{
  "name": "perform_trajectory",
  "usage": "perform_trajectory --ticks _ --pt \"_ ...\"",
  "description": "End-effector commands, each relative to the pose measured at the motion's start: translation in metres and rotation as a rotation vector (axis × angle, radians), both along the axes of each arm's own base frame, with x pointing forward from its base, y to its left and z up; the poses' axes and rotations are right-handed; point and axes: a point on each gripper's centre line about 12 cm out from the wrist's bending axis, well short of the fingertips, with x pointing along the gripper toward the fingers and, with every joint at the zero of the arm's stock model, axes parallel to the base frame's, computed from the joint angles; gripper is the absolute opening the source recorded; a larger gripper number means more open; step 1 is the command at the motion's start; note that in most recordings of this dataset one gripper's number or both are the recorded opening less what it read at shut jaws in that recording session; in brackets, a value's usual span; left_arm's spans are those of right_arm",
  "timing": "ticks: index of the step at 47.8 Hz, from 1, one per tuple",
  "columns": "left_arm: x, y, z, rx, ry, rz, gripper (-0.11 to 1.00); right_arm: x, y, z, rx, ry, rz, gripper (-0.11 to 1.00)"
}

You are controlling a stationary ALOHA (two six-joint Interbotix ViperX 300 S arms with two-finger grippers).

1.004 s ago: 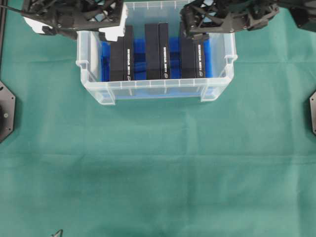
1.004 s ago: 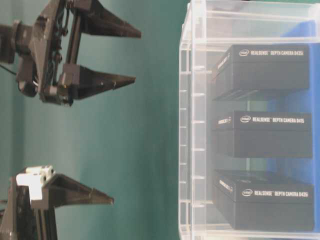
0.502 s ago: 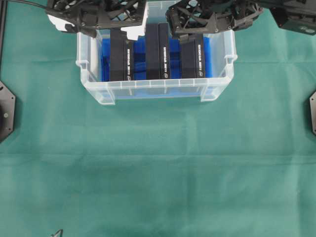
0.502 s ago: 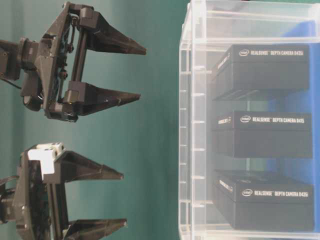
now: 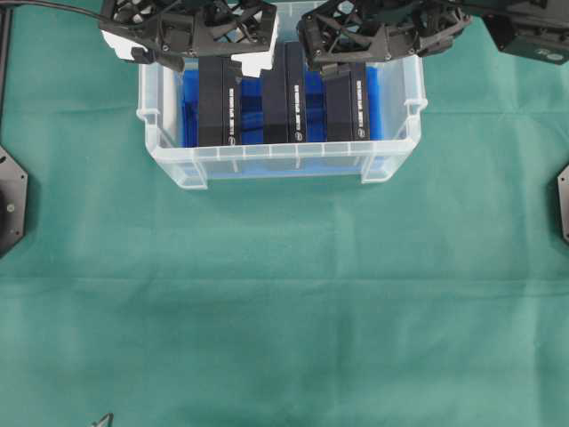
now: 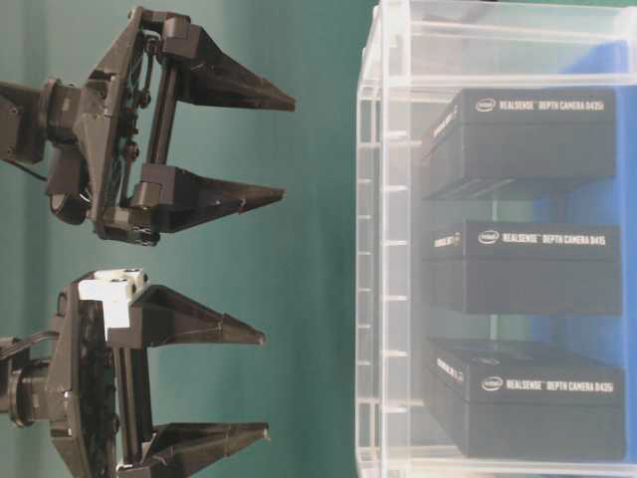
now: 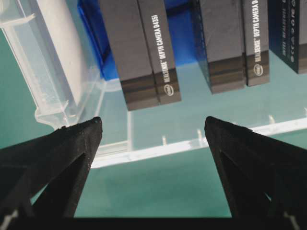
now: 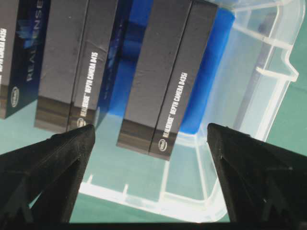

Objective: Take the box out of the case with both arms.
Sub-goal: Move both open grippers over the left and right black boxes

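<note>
The clear case (image 5: pixel 283 158) stands at the top middle of the green cloth, blue lining at its bottom. Three black boxes stand on edge in it: left box (image 5: pixel 220 102), middle box (image 5: pixel 284 98), right box (image 5: pixel 348 107). My left gripper (image 5: pixel 206 55) hovers open above the left box (image 7: pixel 139 48), its fingertips (image 7: pixel 91 132) wide apart with nothing between them. Over the right box (image 8: pixel 168 72) my right gripper (image 5: pixel 351 58) is open too. In the table-level view both the left gripper (image 6: pixel 265 384) and the right gripper (image 6: pixel 287 146) are short of the case rim (image 6: pixel 370 299).
Green cloth (image 5: pixel 284 302) covers the table in front of the case. Black arm bases sit at the left edge (image 5: pixel 11 200) and the right edge (image 5: pixel 562 205). The case has side handles (image 5: pixel 147 114).
Both grippers have come forward toward the case opening. The left one shifted right and the right one shifted left. Both stayed wide open; the boxes have not moved.
</note>
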Motion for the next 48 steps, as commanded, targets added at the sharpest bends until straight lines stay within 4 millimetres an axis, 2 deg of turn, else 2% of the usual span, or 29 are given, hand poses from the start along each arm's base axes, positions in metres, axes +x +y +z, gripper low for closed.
perform_trajectory --ticks 1,48 --pt "0.0002 -0.0008 0.0125 0.013 -0.036 -0.001 0.90 0.0012 0.0004 0.0121 -0.010 -0.038 0.004 0.95" --pt "0.0010 -0.0001 0.0103 0.015 -0.030 0.005 0.90 0.0037 -0.0002 0.0107 -0.012 -0.047 0.006 0.95"
